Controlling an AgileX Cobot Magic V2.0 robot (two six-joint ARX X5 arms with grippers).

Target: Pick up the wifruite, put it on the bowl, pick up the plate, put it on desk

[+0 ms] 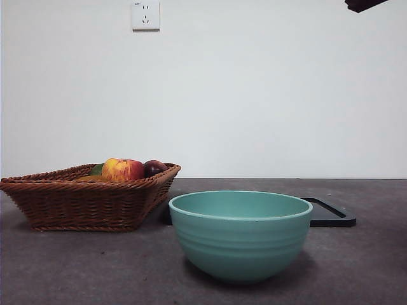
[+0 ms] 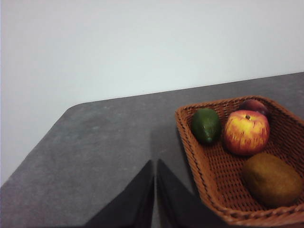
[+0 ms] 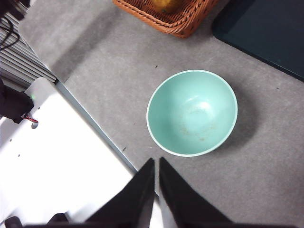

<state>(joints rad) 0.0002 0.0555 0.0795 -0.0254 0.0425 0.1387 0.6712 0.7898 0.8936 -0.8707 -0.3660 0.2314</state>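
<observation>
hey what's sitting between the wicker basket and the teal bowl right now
Nothing: in the right wrist view only bare grey desk separates the basket from the bowl.

The left gripper [image 2: 155, 190] is showing two flat black jaws that are getting thin toward the tips, like long pointy wedges. The right gripper [image 3: 156, 183] is looking just the same, black and smooth, with no marks on it. In the front view, only a small black tip [image 1: 364, 4] is peeking in.
</observation>
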